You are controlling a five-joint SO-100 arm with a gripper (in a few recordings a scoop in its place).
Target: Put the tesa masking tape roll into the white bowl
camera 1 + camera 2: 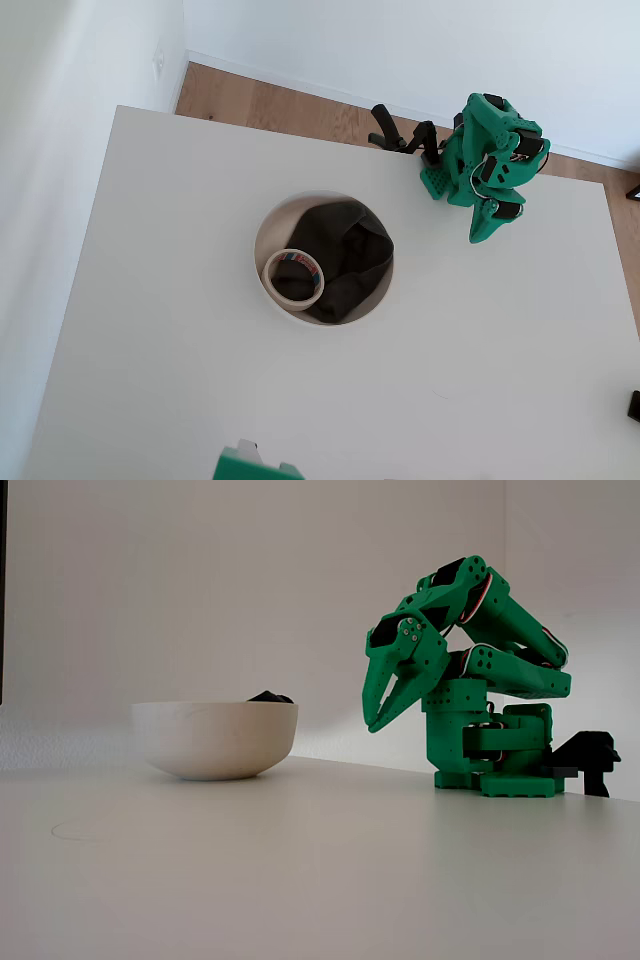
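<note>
The tesa masking tape roll [296,302] lies flat inside the white bowl [262,235] at the table's middle, against the bowl's lower-left wall. A dark cloth [350,250] fills the rest of the bowl and pokes above its rim [270,696] in the fixed view, where the bowl [215,740] hides the roll. My green gripper [480,236] is folded back over the arm's base at the table's upper right, well apart from the bowl. In the fixed view the gripper [373,723] points down with its fingertips together and nothing between them.
A black clamp [400,135] holds the arm's base at the far table edge and also shows as the black clamp [590,760] in the fixed view. A green part [255,465] juts in at the near edge. A small black object [634,405] sits at the right edge.
</note>
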